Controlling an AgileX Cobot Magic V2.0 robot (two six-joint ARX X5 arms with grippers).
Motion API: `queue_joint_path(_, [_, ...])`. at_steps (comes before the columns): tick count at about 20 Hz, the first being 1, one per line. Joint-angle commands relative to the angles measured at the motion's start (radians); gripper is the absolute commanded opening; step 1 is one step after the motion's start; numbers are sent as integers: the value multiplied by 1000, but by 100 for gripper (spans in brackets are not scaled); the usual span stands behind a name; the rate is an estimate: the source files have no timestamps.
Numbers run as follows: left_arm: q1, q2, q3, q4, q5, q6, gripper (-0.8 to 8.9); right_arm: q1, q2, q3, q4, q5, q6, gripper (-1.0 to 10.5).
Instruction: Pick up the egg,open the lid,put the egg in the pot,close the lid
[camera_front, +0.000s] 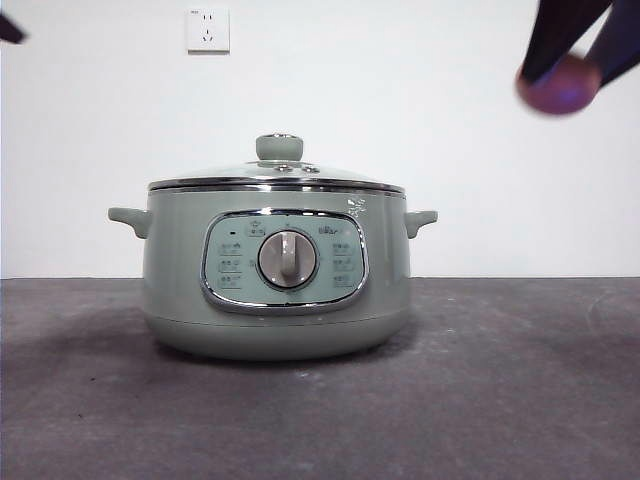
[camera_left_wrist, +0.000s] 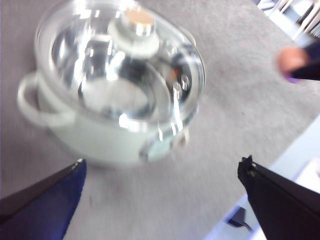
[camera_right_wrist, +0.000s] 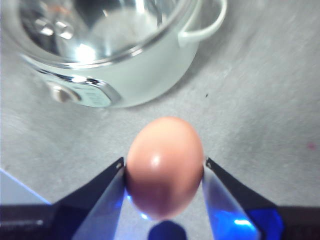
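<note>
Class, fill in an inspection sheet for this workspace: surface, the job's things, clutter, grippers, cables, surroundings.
Surface: grey table, bare around the pot.
Job's things: green pot stands on the table with the lid on; the egg is held in the air, to one side of the pot.
Clutter: nothing seen.
Grippers: right gripper shut on the egg; left gripper open, above the table near the pot, holding nothing.
Cables: nothing seen.
Surroundings: white wall with a socket.
</note>
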Motion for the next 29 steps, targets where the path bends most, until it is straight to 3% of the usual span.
queue_joint_path(1, [-85,89,50,93,-78,-28,722,0,-70,-2,-6,2,-4,-13])
queue_joint_path(3, [-153,186,100,172,-180,-31,722,0,-124,-2,-17,1,-4,-13])
queue_joint_path(8, [-264,430,224,306,-323,-35,722,0,-211,-2,-31,-1,17,-13])
queue_joint_path(14, [-285,652,271,482,-367,-34,722,0,-250,-2,-34,-1,22,-13])
queue_joint_path(21, [-285,735,271,515,-422,-34,712,0,-249,-2,-34,-1,22,-13])
queue_joint_path(25, [-284,735,271,499,-434,-37,365,0,-249,-2,-34,-1,22,-13])
queue_joint_path(29, [-290,735,271,513,-428,-44,145,0,-249,-2,-34,0,21,-13])
